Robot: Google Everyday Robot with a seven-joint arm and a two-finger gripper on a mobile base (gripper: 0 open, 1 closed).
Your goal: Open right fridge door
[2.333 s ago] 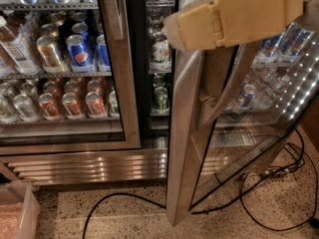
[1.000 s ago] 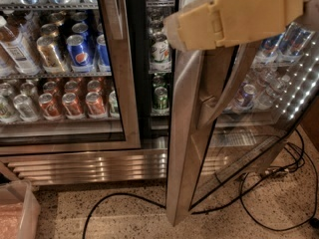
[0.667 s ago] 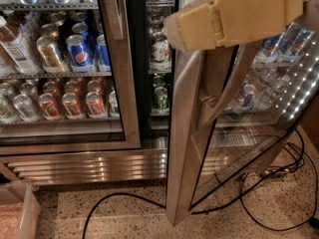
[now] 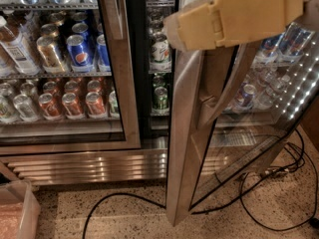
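The right fridge door point(image 4: 185, 148) stands well out from the cabinet. Its steel leading edge is turned toward the camera and its glass panel angles away to the right, so the green cans point(image 4: 160, 96) just left of the door show with no glass over them. By that, the opening looks largely done; at most a wider swing seems left. The gripper point(image 4: 214, 19), a tan blocky housing, hangs across the top of the door, its left end over the door's leading edge and just above the long handle point(image 4: 227, 86). The arm reaches in roughly level from the door's upper right. Whether the gripper is open, closed or holding the handle cannot be told. Left of the door, the matching door point(image 4: 122, 83) is shut.
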